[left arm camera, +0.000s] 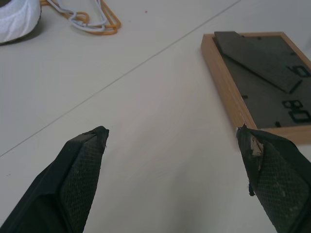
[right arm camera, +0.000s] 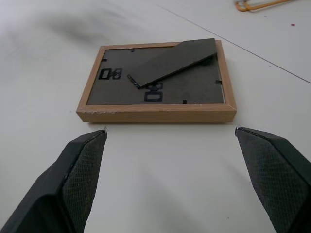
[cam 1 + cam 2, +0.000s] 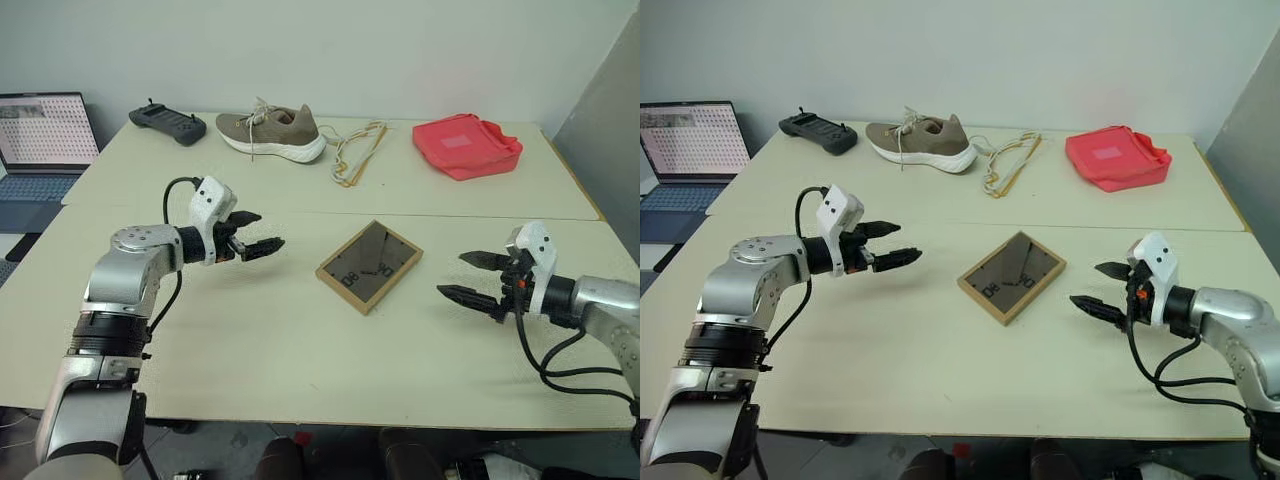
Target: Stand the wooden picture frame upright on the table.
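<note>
1. I have the wooden picture frame (image 3: 369,265) lying flat on the table (image 3: 250,340), back panel up, just on the near side of the seam between the two tabletop sections. Its fold-out stand (image 2: 172,60) lies nearly closed against the dark back, with one end lifted a little in the right wrist view.

2. My left gripper (image 3: 252,240) hovers above the table on the frame's left, fingers spread wide and holding nothing. It points toward the frame but is still apart from it.

3. My right gripper (image 3: 478,278) hangs on the frame's right, also spread wide and empty. In its wrist view the frame's long wooden edge sits squarely ahead, between the two fingertips (image 2: 80,167) and a little beyond them.

4. I judge this to be the approach step — nothing is grasped yet and the frame is not yet raised.

5. The next move, as I see it, calls for bringing the right gripper forward and low so its fingers can catch the near wooden edge, while the left steadies the far side.

6. The stand then needs swinging out before the frame is tipped up — otherwise I expect it to fall back flat.

7. The shoe (image 3: 272,132), red bag (image 3: 466,146), and remote controller (image 3: 167,123) lie well apart on the far section, out of my way.
</note>
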You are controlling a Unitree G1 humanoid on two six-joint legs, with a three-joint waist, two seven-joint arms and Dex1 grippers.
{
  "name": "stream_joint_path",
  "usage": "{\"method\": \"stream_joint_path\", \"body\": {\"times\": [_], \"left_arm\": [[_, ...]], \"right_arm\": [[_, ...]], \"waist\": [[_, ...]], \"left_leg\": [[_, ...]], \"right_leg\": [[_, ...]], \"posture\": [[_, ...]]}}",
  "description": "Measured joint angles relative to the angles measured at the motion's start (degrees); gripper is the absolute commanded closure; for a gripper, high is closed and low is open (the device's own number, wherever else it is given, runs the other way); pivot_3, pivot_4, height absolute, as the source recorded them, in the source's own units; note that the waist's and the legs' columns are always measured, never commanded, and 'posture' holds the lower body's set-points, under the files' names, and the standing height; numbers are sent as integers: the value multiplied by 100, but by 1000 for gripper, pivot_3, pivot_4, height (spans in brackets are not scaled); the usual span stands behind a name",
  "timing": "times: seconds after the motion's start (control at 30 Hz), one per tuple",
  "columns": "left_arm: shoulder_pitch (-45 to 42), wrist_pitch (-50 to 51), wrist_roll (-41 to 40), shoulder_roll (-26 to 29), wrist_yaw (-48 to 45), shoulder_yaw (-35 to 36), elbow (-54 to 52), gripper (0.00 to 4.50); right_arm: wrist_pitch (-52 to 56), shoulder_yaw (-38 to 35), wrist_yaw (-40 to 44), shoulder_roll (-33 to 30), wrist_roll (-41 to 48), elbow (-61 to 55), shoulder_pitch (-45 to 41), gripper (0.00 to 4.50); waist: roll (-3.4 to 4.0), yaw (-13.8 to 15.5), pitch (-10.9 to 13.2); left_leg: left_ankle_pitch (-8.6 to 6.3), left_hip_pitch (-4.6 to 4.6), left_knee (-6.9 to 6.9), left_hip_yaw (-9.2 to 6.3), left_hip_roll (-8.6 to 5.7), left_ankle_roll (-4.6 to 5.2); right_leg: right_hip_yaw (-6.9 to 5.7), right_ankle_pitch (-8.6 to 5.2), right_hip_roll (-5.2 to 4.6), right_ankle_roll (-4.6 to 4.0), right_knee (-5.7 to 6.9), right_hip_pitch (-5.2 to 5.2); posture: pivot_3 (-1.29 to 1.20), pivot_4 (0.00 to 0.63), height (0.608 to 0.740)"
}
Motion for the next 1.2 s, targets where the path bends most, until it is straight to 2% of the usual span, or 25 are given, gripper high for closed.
{"method": "stream_joint_path", "body": {"times": [0.17, 0.27, 0.33, 0.37, 0.4, 0.53, 0.6, 0.7, 0.87, 0.97, 1.2], "left_arm": [[-44, -87, 79, -18, -79, -56, 0, 0], [-51, -133, 167, -109, 27, -87, 103, 0], [-84, -246, 275, -323, 328, -85, 304, 0], [-117, -325, 334, -489, 570, -74, 448, 349], [-122, -371, 382, -672, 807, -43, 520, 517], [-120, -443, 489, -1288, 1453, -32, 586, 1216], [-161, -442, 557, -1537, 1674, -59, 609, 1748], [-278, -305, 571, -1829, 1752, -167, 673, 2532], [-707, -61, 721, -1989, 1594, -526, 1128, 3732], [-869, -97, 919, -2032, 1481, -728, 1412, 4447], [-830, 53, 1059, -2114, 1033, -1070, 1427, 4447]], "right_arm": [[-50, 61, -95, 68, -147, 241, -46, 6], [-54, 50, -442, 188, -311, 293, -35, 6], [-10, 3, -764, 409, -371, 301, -4, 379], [44, -50, -984, 563, -389, 305, 39, 507], [109, -100, -1183, 709, -407, 300, 96, 819], [171, 8, -1762, 923, -743, 231, 388, 1561], [171, 78, -2037, 1045, -947, 233, 401, 2175], [182, 162, -2404, 1265, -1189, 312, 228, 3024], [237, 465, -2819, 1722, -1506, 613, -293, 4404], [277, 730, -2938, 2007, -1638, 861, -462, 4500], [259, 1076, -3048, 2504, -1871, 1491, -973, 4500]], "waist": [[0, 17, 0], [0, 19, 0], [-1, 22, 0], [-1, 24, 0], [-1, 30, 0], [-1, 43, 0], [-2, 40, 0], [-1, 7, 0], [-1, -2, 0], [-1, 8, -1], [-1, 2, -1]], "left_leg": [[0, -3, 2, 1, -1, 0], [0, -2, 2, 1, -1, 0], [0, -3, 6, -1, -1, 0], [0, -4, 6, -1, -1, 0], [0, -7, 7, -1, -2, 0], [0, -10, 7, 2, -3, 0], [1, -7, 7, 1, -3, -1], [1, -3, 7, 2, -4, 0], [2, -2, 6, 1, -5, 1], [2, -4, 3, 1, -6, 1], [2, -2, 3, 0, -4, 1]], "right_leg": [[0, 0, -3, 0, 0, 0], [1, 0, -3, 0, 1, -1], [0, 0, -3, 0, 4, -1], [0, 0, -3, 0, 4, -1], [0, 0, -5, 0, 5, -1], [1, 1, -8, 1, 2, -3], [1, 1, -7, 1, 9, -3], [4, 1, -4, 0, 14, -3], [3, 1, -2, 0, 14, -3], [2, 1, -3, 0, 10, -4], [1, 0, -3, 0, 14, -6]], "posture": [[0, 150, 740], [0, 150, 740], [0, 150, 740], [0, 150, 740], [0, 150, 740], [0, 150, 740], [0, 150, 740], [0, 150, 740], [0, 150, 740], [0, 150, 740], [0, 150, 740]]}}
